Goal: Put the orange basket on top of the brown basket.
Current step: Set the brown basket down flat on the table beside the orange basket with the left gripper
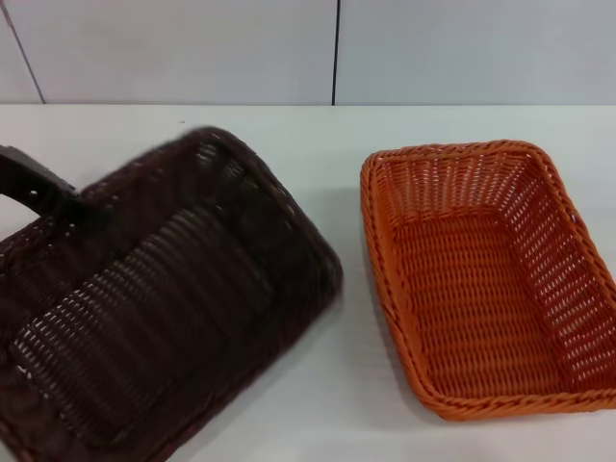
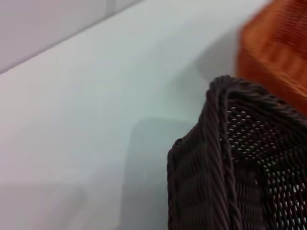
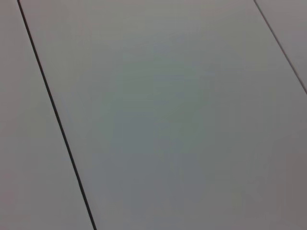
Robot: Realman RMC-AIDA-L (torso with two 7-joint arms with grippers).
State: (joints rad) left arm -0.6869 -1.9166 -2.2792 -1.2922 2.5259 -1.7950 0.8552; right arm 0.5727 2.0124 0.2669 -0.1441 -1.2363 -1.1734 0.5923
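Observation:
The brown basket is at the left of the head view, tilted and turned at an angle, with its far-left rim raised. My left gripper reaches in from the left edge and is shut on that rim. The orange basket stands flat and empty on the white table at the right, a gap apart from the brown one. The left wrist view shows a corner of the brown basket close up, with the orange basket beyond it. My right gripper is out of view.
A pale panelled wall with dark seams runs behind the table. The right wrist view shows only a flat grey panelled surface with dark seams. Bare table lies behind and between the baskets.

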